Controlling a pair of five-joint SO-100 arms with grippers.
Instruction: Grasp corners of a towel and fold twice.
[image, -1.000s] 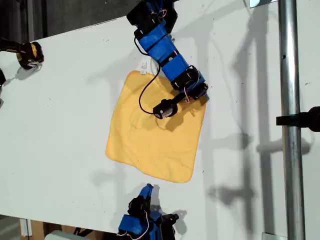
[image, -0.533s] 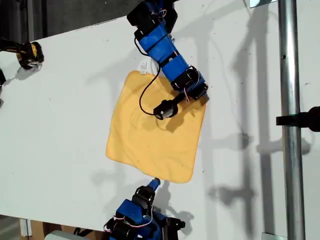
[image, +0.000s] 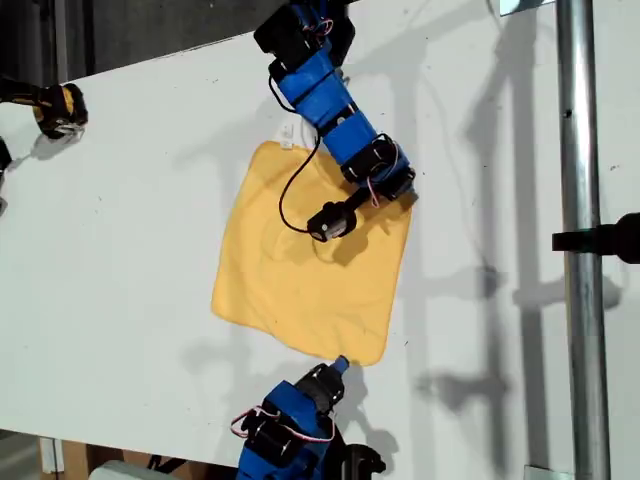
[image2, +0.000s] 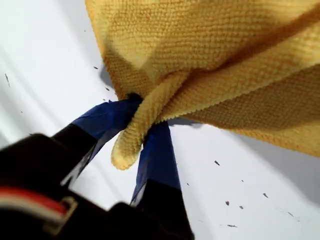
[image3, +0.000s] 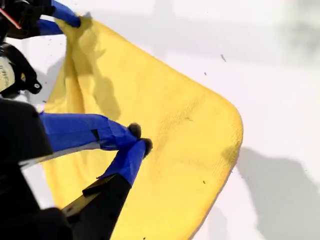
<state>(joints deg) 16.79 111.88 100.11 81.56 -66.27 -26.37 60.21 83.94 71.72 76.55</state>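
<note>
The yellow-orange towel (image: 305, 270) lies mostly flat on the white table, its white tag (image: 288, 133) at the far corner. My first gripper (image: 400, 188) comes from the exterior view's top and is shut on the towel (image2: 210, 45) at one corner (image2: 125, 150), which bunches between the blue fingers (image2: 157, 150). My second gripper (image: 338, 365) comes from the exterior view's bottom edge and is shut, tips together over the towel (image3: 175, 100) near a rounded corner (image3: 232, 130). From there my first gripper (image3: 67, 15) shows holding the far corner.
A yellow-and-black object (image: 60, 105) sits at the exterior view's upper left. A metal pole (image: 580, 250) with a black clamp (image: 610, 240) runs down the exterior view's right. The table's near edge (image: 120, 440) crosses the exterior view's bottom left.
The second arm has swung toward the exterior view's right and reached up to the towel's near edge. The first arm and the towel have stayed still.
</note>
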